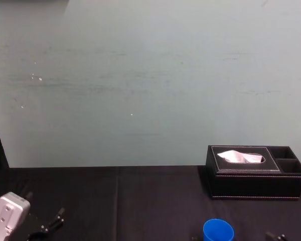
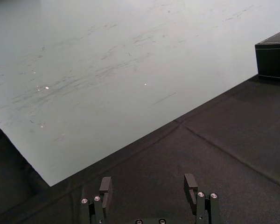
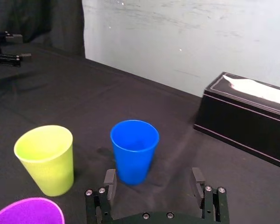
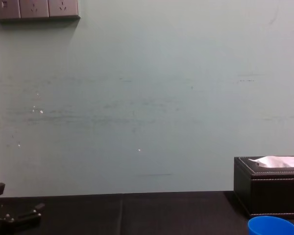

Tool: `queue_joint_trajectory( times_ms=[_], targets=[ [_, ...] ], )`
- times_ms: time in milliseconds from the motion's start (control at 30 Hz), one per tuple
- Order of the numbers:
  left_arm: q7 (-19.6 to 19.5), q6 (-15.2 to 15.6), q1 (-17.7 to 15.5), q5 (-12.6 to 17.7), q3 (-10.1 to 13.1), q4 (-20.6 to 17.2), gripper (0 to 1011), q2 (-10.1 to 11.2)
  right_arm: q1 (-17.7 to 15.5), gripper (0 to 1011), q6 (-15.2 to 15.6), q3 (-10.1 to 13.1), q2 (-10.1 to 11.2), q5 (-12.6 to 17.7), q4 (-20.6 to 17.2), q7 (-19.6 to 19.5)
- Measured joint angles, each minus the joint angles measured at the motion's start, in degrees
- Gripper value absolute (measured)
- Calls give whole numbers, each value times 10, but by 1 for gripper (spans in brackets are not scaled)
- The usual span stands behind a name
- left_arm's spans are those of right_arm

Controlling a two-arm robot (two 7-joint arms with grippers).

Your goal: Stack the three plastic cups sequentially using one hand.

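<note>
Black cloth (image 3: 60, 93), upright blue cup (image 3: 134, 151); left end effector (image 2: 148, 181), right end effector (image 3: 154, 173) both splayed.

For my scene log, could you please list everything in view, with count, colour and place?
blue cup: one, blue, upright on the cloth, just ahead of the right claw
yellow-green cup: one, yellow-green, upright beside the blue one, apart from it
purple cup: one, purple, near the yellow-green one, cut off by the picture's edge
tissue box: one, black, far right by the wall
tissue: one, white, sticking out of the box
tablecloth: one, black, covering the table
wall: one, pale grey-green, behind the table
socket panel: one, grey, high on the wall
left claw: one, black, open, over the cloth at the left
right claw: one, black, open
</note>
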Motion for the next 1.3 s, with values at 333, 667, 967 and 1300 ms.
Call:
queue_joint_trajectory(
  times_ms=[333,667,967,1300],
  targets=[
    [0,0,0,0,0,0,1010,0,25,1003,24,-15,-29,-18,13,10],
    [0,0,0,0,0,0,1010,0,46,1002,41,-20,-60,-25,38,20],
    [0,0,0,0,0,0,1010,0,63,1003,34,-23,-82,-38,64,38],
    [0,0,0,0,0,0,1010,0,79,1003,36,-25,-99,-47,89,52]
  ],
)
